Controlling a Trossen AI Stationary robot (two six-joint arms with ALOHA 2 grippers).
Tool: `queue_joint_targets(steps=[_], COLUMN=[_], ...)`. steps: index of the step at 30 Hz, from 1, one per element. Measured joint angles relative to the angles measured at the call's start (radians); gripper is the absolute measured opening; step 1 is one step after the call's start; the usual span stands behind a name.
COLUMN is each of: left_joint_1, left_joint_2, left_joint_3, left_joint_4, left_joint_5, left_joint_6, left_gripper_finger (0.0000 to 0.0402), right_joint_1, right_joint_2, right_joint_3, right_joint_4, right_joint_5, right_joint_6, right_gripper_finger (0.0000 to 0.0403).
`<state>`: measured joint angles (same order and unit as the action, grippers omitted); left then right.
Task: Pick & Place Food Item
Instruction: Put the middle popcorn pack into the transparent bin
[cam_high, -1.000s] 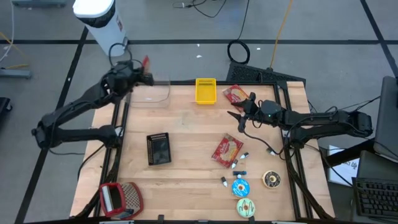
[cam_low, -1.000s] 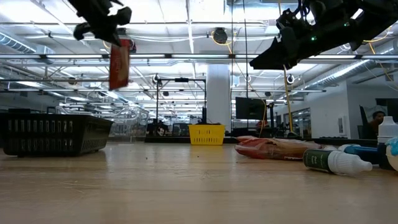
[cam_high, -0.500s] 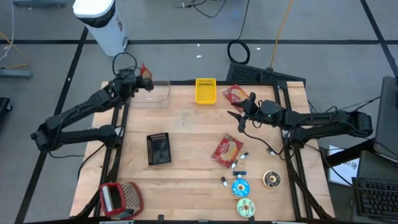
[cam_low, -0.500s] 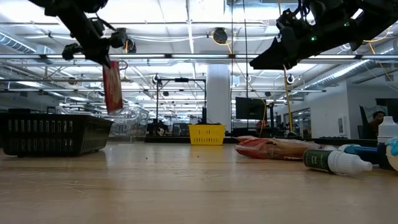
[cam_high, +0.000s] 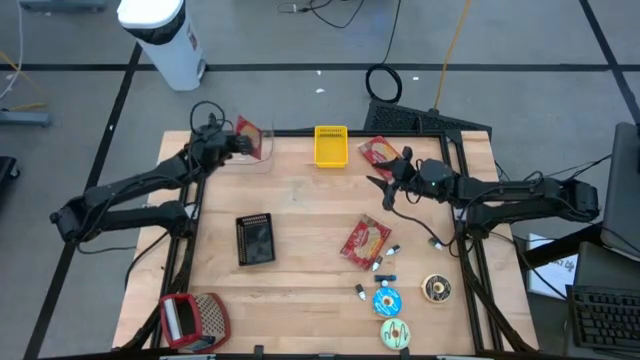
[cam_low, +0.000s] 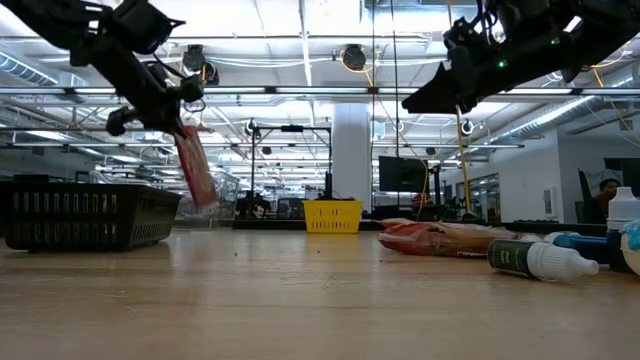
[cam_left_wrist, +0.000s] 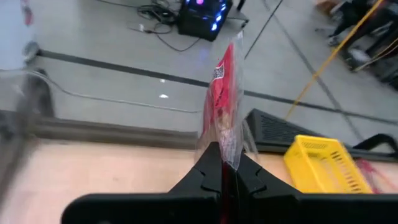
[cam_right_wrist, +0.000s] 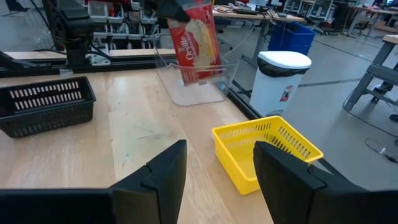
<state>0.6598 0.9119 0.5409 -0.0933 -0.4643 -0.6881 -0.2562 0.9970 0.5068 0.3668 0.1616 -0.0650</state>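
The red snack bag (cam_right_wrist: 198, 42) carries white lettering, not fully legible; it begins with an "O". The left gripper (cam_high: 232, 143) pinches the bag by one edge, fingers pressed together on it, and holds it in the air above the clear bin (cam_high: 250, 150) at the table's (cam_high: 300, 230) far left corner. The right gripper (cam_high: 383, 186) hangs above the table near the yellow basket (cam_high: 331, 146), fingers spread.
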Motion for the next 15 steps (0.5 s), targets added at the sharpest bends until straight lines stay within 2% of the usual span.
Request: queue_joint_targets(steps=[5,10,15], left_joint_1=[0.0,-0.016,-0.034], left_joint_2=[0.027,0.101,0.176], left_joint_3=[-0.054,-0.06,-0.06], left_joint_4=[0.096,0.115,0.216], left_joint_5=[0.027,0.027,0.038], left_joint_6=[-0.031,-0.066,-0.058], left_gripper_finger=[0.0,0.0001,0.0002], right_joint_1=[0.0,0.0,0.0], right_joint_2=[0.0,0.0,0.0], right_joint_3=[-0.01,-0.01,-0.01], right_joint_4=[0.015,0.017,0.018], right_joint_5=[0.0,-0.001,-0.001], right_joint_6=[-0.001,0.0,0.0], right_gripper_finger=[0.0172,0.0171,0.0171])
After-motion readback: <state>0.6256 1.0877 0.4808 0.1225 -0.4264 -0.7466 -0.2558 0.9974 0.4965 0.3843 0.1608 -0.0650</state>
